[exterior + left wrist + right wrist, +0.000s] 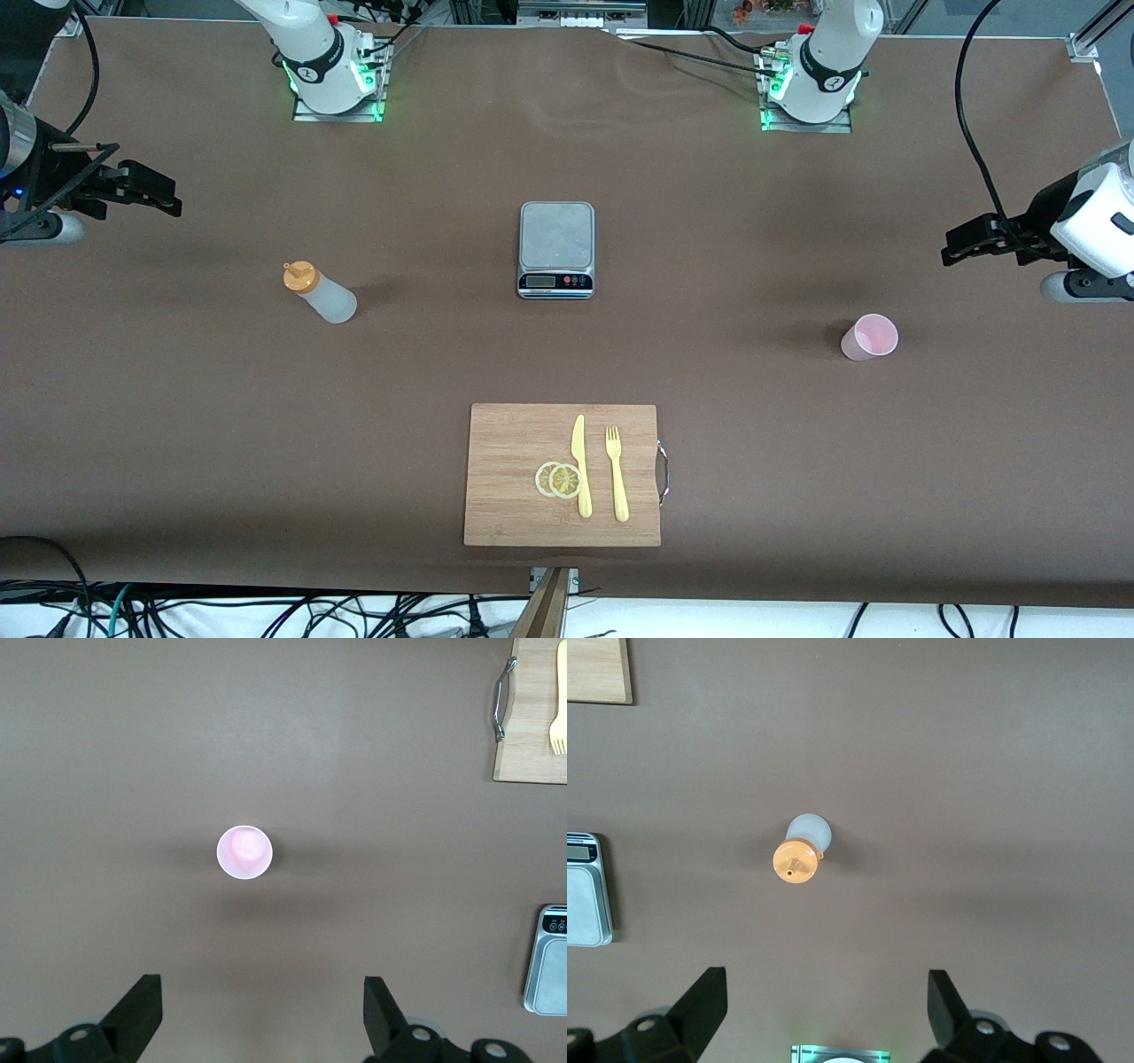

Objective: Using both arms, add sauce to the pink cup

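The pink cup (869, 337) stands upright and empty toward the left arm's end of the table; the left wrist view looks down into it (244, 851). My left gripper (952, 246) hangs open high over that end of the table, holding nothing (263, 1010). The sauce is in a whitish squeeze bottle (321, 293) with an orange cap, upright toward the right arm's end. In the right wrist view the bottle (801, 853) shows from above. My right gripper (164, 197) hangs open and empty over that end (828, 1005). Neither gripper touches anything.
A digital scale (555, 249) sits mid-table, nearer the arm bases. A wooden cutting board (505, 478) lies near the front edge with a yellow knife (581, 465), a yellow fork (617, 474) and two lemon slices (558, 479) on it.
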Tool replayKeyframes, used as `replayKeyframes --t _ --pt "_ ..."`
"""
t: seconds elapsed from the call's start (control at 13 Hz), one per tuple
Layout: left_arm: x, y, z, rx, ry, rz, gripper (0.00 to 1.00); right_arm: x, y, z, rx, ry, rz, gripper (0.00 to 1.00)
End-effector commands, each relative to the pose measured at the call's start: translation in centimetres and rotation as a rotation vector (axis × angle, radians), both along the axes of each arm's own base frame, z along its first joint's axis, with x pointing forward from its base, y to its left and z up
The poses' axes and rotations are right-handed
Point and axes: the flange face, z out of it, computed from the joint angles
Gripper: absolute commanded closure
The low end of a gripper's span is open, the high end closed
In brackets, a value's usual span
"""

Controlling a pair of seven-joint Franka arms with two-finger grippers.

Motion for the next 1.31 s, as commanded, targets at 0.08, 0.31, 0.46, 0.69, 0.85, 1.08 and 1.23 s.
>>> replayKeyframes --t 0.08,0.31,0.46,0.69,0.85,1.08,1.23 --pt "0.3 0.0 0.2 0.012 0.005 0.004 0.0 0.3 0.0 0.5 0.015 -0.006 -0.019 0.0" --pt "0.5 0.1 -0.1 0.01 0.008 0.006 0.0 0.3 0.0 0.5 0.015 -0.006 -0.019 0.0" --pt "0.9 1.0 -0.7 -0.005 0.016 0.02 0.0 0.3 0.0 0.5 0.015 -0.006 -0.019 0.0" --pt "1.3 1.7 -1.9 -0.012 0.034 0.03 0.0 0.3 0.0 0.5 0.015 -0.006 -0.019 0.0" --pt "2.2 3.4 -4.9 -0.023 0.075 -0.003 0.0 0.3 0.0 0.5 0.015 -0.006 -0.019 0.0" --pt "3.5 5.7 -11.4 -0.039 0.107 -0.092 0.0 0.3 0.0 0.5 0.015 -0.006 -0.019 0.0" --pt "3.5 5.9 -15.9 -0.033 0.089 -0.083 0.0 0.3 0.0 0.5 0.015 -0.006 -0.019 0.0"
